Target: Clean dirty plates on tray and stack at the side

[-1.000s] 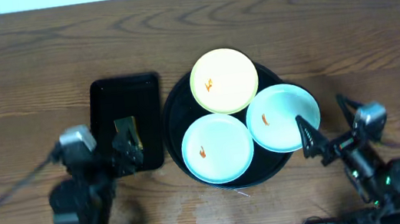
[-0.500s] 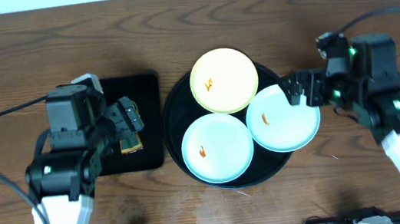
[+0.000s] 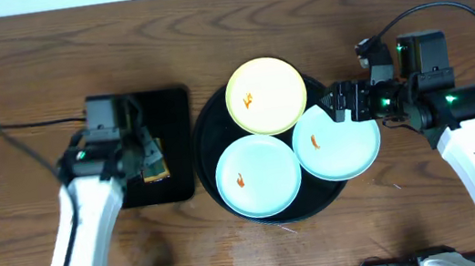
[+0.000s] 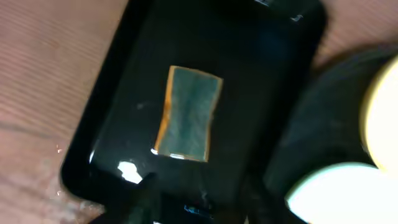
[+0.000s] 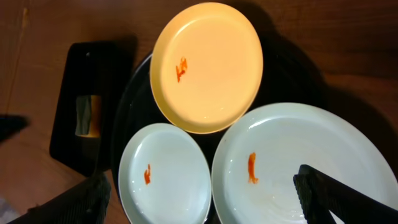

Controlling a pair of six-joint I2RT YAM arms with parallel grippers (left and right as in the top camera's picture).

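**Dirty, unstacked, ungripped**

Starts with the wooden table (image 3: 26, 60), filling the overhead view from edge to edge. Finds near its middle the round black tray (image 3: 205, 128), glossy and raised at the rim. Just beside it, to the left, sits the rectangular black tray (image 3: 171, 132), clearly narrower.

Counts three plates on the round tray, laid side by side and none stacked. Places the pale yellow plate (image 3: 266, 95) at the far side, the left mint plate (image 3: 258, 175) at the near side and the right mint plate (image 3: 338, 143) to the right, jutting past the rim. Rims meet where the three come together (touching or overlapping, cannot tell which).

Shows the right gripper (image 5: 211, 199) above the right mint plate, spread wide and holding nothing. Puts one of its fingers (image 5: 336, 193) over the plate's surface; it is not touching. Shows the left gripper (image 4: 202, 208) over the rectangular tray, fingers apart and empty, short of the sponge (image 4: 188, 113).

Has the sponge flat near that tray's middle, green face up, yellow along one edge.

Ends with one small orange smear per plate: (image 3: 249, 100), (image 3: 240, 181), (image 3: 314, 141).
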